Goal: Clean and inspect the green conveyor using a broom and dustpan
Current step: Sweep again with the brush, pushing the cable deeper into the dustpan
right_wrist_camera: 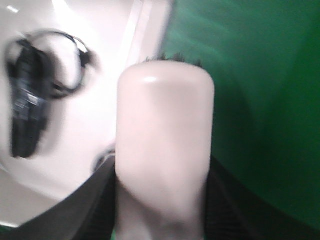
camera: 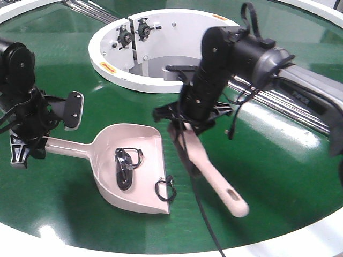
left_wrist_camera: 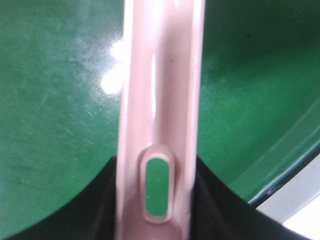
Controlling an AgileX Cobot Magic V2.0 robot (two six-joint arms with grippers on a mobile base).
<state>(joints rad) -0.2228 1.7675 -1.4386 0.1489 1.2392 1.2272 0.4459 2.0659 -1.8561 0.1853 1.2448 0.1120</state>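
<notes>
Left hand clamped on dustpan, right hand clamped on broom

Both hands grasp their tools over the green conveyor. In the left wrist view, the dustpan's straight handle runs up between the dark fingers, and the belt's green shows through its slotted hole. The scoop lies flat on the belt with its wide mouth toward the right. One black clip rests inside the pan. A second clip sits at the near corner of the mouth, touching the lip.

The right hand hangs from the arm at the right, just in front of the white hub, and holds the broom near its head. The slotted handle end slants out toward the near right. The right wrist view shows the broom's rounded tip with dark bristles peeking beyond it, just beside the dustpan's mouth. Whether the bristles touch the belt cannot be told. Metal rollers lie in a seam behind the right arm.
</notes>
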